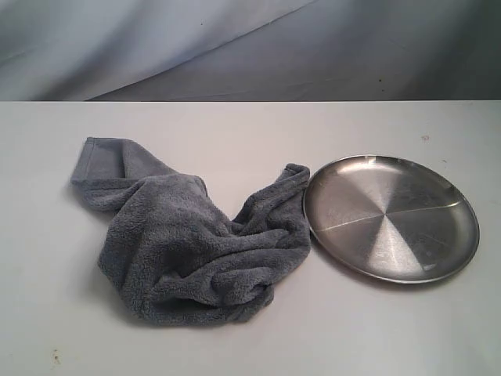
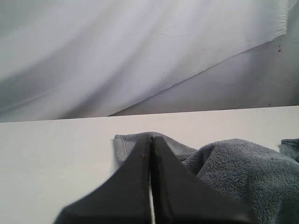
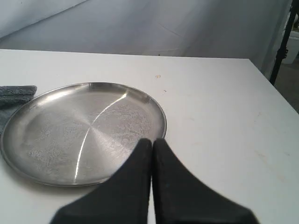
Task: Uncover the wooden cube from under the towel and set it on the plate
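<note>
A blue-grey towel [image 1: 192,239] lies crumpled on the white table, left of centre. The wooden cube is hidden; no part of it shows in any view. To the right, the steel plate [image 1: 391,215] lies bare, its left rim touching the towel. Neither gripper appears in the exterior view. In the left wrist view my left gripper [image 2: 150,140] is shut with nothing between its fingers, tips in front of the towel's [image 2: 243,172] hemmed corner. My right gripper [image 3: 152,142] is shut and empty too, its tips short of the near rim of the plate [image 3: 70,135].
A grey-white cloth backdrop [image 1: 235,47] hangs behind the table's far edge. In the right wrist view the table's side edge [image 3: 275,88] runs close by, with a dark stand [image 3: 282,42] beyond it. Bare tabletop [image 1: 376,329] surrounds towel and plate.
</note>
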